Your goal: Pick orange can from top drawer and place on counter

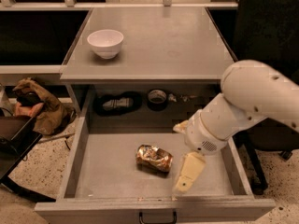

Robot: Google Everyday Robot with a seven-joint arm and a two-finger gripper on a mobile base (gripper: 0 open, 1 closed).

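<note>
Dented, shiny orange-gold can (154, 158) lying on its side in the open, shallow grey top drawer (74, 158); cream two-finger gripper (181, 156) just right of it, spread wide, empty; rear finger half hidden by the wrist; flat grey counter (159, 45) above.

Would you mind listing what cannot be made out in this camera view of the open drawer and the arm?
- Camera view: the top drawer's right rear corner is hidden by the arm; its pincer hangs in the drawer, right of the orange can.
- The can's print: too crumpled and small to read.
- The black object under the counter: shadowed, unidentifiable.
- The arm's base: cut off by the right edge.
</note>
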